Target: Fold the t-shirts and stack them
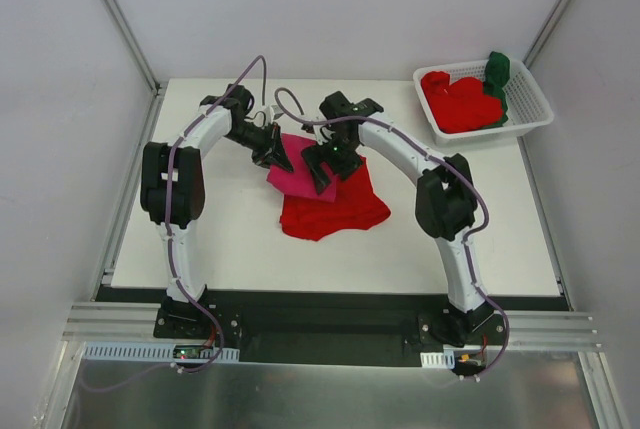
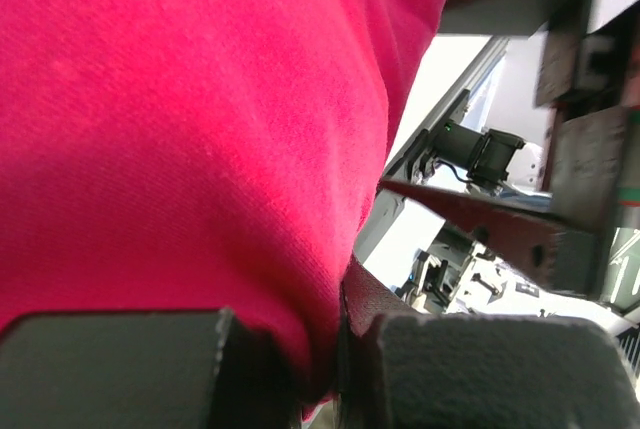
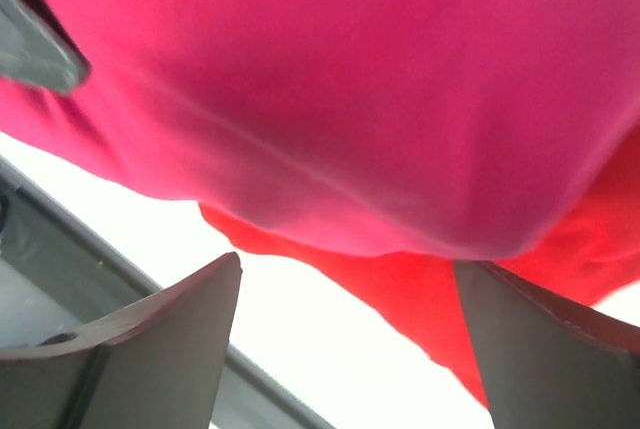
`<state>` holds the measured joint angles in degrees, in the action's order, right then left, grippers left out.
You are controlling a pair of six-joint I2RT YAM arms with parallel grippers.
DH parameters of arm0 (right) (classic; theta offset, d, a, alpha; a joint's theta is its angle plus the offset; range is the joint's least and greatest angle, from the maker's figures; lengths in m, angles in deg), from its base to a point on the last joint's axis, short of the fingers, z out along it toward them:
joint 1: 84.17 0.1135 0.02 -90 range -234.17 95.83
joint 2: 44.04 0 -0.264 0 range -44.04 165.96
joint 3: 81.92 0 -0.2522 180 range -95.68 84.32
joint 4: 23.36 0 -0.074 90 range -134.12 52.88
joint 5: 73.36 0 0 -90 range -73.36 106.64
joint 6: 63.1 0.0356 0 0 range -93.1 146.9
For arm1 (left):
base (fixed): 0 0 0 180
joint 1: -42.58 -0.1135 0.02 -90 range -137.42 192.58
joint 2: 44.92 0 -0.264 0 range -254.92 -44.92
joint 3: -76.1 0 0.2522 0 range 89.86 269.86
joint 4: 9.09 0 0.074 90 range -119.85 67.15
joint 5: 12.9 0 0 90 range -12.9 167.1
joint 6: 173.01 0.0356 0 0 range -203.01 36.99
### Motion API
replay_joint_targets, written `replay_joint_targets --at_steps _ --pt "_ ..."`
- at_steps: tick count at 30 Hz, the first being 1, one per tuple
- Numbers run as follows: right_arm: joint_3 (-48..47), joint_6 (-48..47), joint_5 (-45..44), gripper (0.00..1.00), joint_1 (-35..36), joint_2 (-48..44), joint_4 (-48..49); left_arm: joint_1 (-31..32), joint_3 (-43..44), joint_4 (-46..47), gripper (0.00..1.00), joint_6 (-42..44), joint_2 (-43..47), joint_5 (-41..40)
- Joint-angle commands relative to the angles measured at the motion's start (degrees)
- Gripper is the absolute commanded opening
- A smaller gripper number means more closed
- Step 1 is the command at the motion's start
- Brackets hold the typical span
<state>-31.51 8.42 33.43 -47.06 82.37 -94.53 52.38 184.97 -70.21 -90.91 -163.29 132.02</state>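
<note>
The left gripper [image 2: 325,379] is closed on a fold of the pink shirt [image 2: 180,129], w/ the cloth pinched btw its two dark fingers [image 2: 120,369]. The shirt bulges over them and fills most of the left wrist view. The right gripper [image 3: 347,279] stands wide open and holds nothing. Its fingers [image 3: 165,349] sit apart w/ white table [image 3: 290,349] btw them, and the pink shirt [image 3: 350,99] is just beyond the tips.

The right wrist view shows sth the left one doesn't: a red shirt [image 3: 400,289] poking out from under the pink edge. The left wrist view instead shows dark, blurred hardware at its right side; can't tell which part.

Only the top view gives the layout. The left gripper [image 1: 272,149] is at the upper-left edge of the pink shirt [image 1: 293,177], and the right gripper [image 1: 325,164] hangs over its right side, near where pink meets red. From up there neither grip can be judged; the wrist views settle that. The pink shirt lies partly on the red shirt [image 1: 335,211], which spreads out toward the near right, both about mid-table [image 1: 230,249].

A white basket [image 1: 480,139] sits at the far right corner, well apart from those two. It holds more red shirts [image 1: 460,104] and a green shirt [image 1: 497,74] along its right side. Neither wrist view shows it.
</note>
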Motion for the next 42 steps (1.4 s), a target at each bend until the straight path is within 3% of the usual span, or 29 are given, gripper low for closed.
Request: replay_joint_targets --at_steps 1,7,13,18,32,42 --pt "5.7 3.0 7.7 0.89 0.4 -4.5 -1.8 0.4 1.0 -1.5 0.00 1.6 4.2 2.9" --pt "10.3 4.1 12.5 0.91 0.3 -3.9 0.0 0.5 0.8 -1.4 0.00 1.8 4.1 2.7" --pt "6.0 8.2 19.8 0.93 -1.7 0.0 4.9 0.6 0.0 -1.4 0.00 2.1 4.3 2.8" --pt "-0.5 9.2 17.1 0.93 -2.0 2.4 4.7 0.5 -0.5 -1.5 0.00 2.0 4.4 3.2" --pt "5.0 7.2 9.6 0.93 -1.6 3.2 2.0 1.4 -1.0 -1.4 0.00 2.3 4.5 4.2" --pt "1.8 8.1 8.3 0.93 -1.9 6.6 3.8 2.0 -1.5 -1.5 0.00 2.6 5.0 4.4"
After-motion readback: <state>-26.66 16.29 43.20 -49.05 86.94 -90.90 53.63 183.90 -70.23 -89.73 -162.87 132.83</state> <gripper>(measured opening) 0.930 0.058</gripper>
